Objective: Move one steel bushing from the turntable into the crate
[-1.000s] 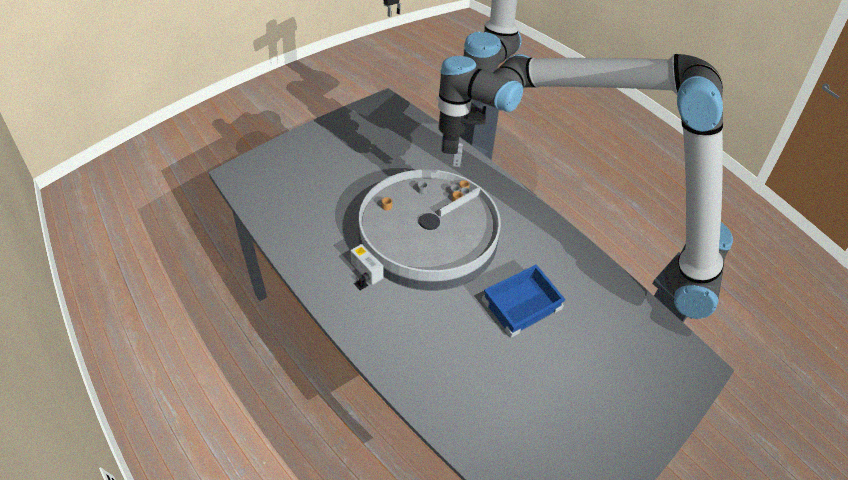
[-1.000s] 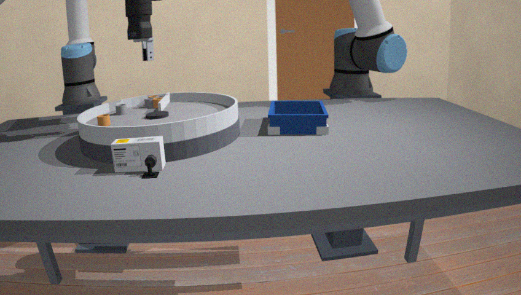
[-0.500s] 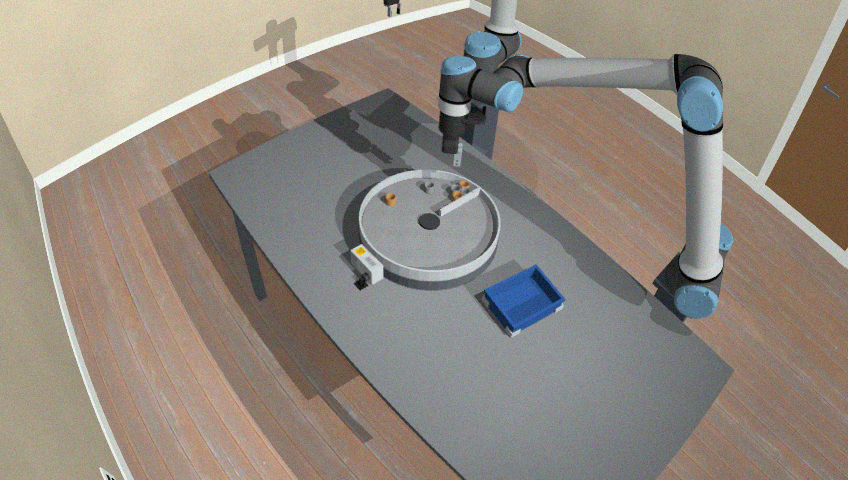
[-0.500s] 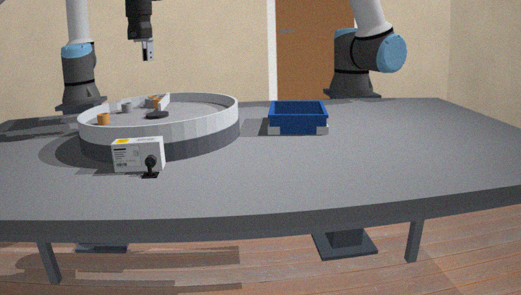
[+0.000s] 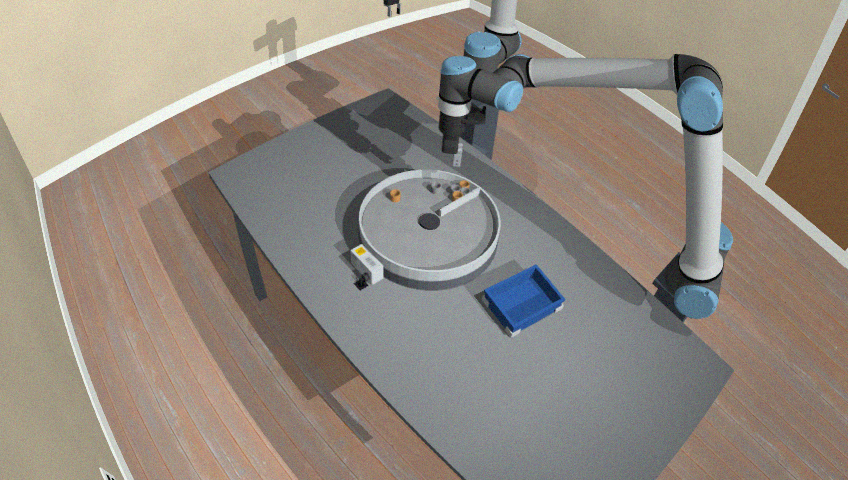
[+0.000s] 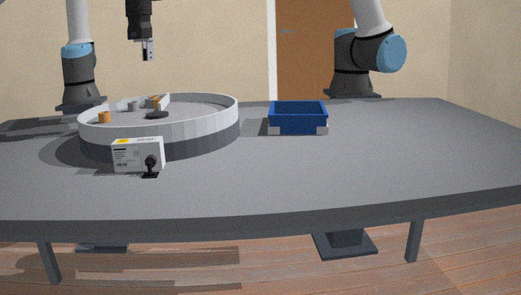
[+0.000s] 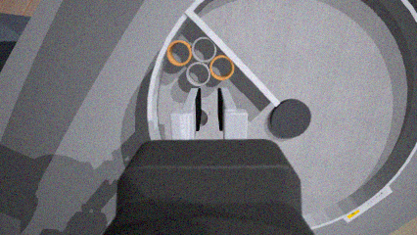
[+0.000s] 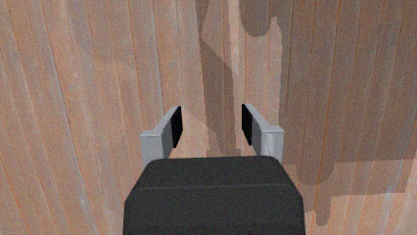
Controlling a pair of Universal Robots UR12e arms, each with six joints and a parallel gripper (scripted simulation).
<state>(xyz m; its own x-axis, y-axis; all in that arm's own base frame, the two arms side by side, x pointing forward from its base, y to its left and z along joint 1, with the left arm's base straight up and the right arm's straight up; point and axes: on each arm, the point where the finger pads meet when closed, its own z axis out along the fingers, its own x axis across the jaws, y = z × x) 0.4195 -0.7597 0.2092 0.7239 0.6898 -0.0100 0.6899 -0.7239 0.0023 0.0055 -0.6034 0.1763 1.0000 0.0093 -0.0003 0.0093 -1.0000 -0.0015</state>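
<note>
Orange and grey steel bushings stand on the turntable (image 5: pixel 437 274) (image 6: pixel 204 132) (image 7: pixel 338 98). Two steel bushings (image 7: pixel 204 50) (image 7: pixel 198 73) and two orange ones (image 7: pixel 179 53) (image 7: pixel 221 68) cluster beside the white bar. Another steel bushing (image 5: pixel 435 187) (image 6: pixel 133 106) stands apart. A lone orange bushing (image 5: pixel 395 196) (image 6: pixel 104 117) stands further off. My left gripper (image 5: pixel 457 157) (image 7: pixel 208 101) hangs above the turntable, partly open, with nothing visible held. My right gripper (image 8: pixel 211 117) (image 5: pixel 394 11) is open and empty above the floor. The blue crate (image 5: pixel 535 315) (image 6: pixel 297 125) sits level in its corner guides (image 5: pixel 558 308) (image 6: pixel 274 130).
The turntable's raised rim surrounds the bushings. The white bar (image 5: pixel 460 201) (image 6: pixel 164 102) (image 7: pixel 235 60) runs from near the dark hub (image 5: pixel 429 221) (image 7: pixel 290 118) to the rim. A white box (image 5: pixel 367 262) (image 6: pixel 137 155) and a small black fixture (image 5: pixel 361 283) (image 6: pixel 150 161) stand beside the turntable.
</note>
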